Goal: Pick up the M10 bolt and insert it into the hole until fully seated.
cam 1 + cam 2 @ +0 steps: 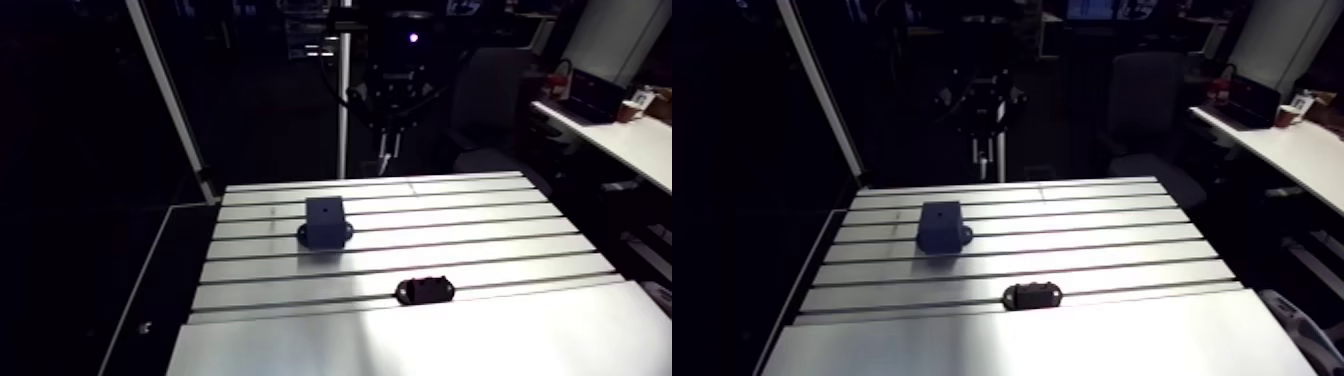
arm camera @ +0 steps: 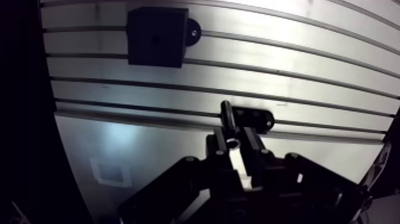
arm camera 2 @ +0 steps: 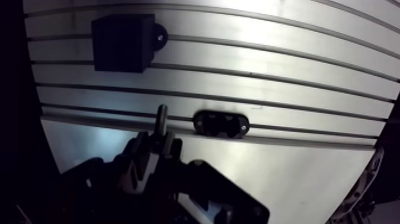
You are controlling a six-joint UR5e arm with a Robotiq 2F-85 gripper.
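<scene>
An M10 bolt is held between the two fingers of the gripper, which are drawn in narrow and clamped on it. The bolt's dark shank is seen projecting past the fingertips. In the arm view the gripper is shown raised well above the slotted aluminium table, over its far edge, so the bolt is carried clear of the surface.

A dark rectangular block is set on the table, fixed by a rounded base tab at its side. A small hole seems to be marked in its upper face, though the dim view leaves this uncertain. A black oval holder is laid across one of the table's slots, well apart from the block. In the wrist view the holder is seen just beyond the bolt's tip, and the block farther ahead.
</scene>
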